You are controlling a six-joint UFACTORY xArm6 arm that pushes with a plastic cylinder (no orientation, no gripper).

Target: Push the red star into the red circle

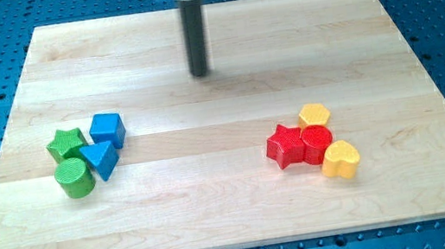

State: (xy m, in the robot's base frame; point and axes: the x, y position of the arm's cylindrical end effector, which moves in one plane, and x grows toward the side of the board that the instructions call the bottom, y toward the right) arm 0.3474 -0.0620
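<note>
Red star (284,145) sits toward the board's right edge, below mid-height, and looks to be touching the red circle (316,143) on its right side already. It seems a light, rigid block that should slide easily but may spin if pushed off-centre; the flat left flank is the place to press. The board (216,204) is smooth pale wood with open room around the star's left. The tip (200,73) holds nothing, near the top edge, well apart from every block.
</note>
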